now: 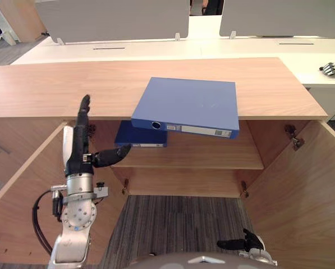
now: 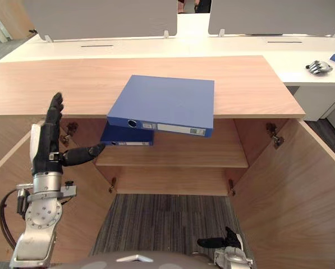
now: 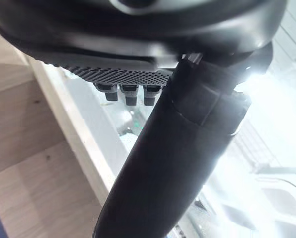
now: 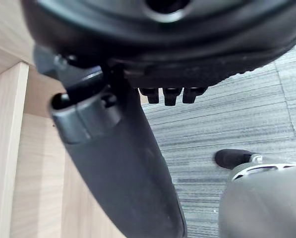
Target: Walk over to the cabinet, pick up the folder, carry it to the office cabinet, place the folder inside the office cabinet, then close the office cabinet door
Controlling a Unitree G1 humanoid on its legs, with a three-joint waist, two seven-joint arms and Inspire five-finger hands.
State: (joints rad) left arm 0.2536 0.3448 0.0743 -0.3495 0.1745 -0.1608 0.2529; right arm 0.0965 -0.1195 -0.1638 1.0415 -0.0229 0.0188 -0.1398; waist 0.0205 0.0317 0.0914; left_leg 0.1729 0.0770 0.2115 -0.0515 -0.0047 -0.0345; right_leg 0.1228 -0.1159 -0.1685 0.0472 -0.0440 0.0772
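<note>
Left hand [image 1: 77,148] raised beside the open left door [image 1: 21,190], fingers straight, thumb out, holding nothing, blue folder [image 1: 189,106] lying on the cabinet top [image 1: 55,84], overhanging its front edge, darker folder [image 1: 134,137] on the shelf [image 1: 212,151] below, right hand [image 1: 246,242] low, relaxed, empty.

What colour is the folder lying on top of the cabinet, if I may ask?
The folder is blue, clearest in the left eye view.
</note>
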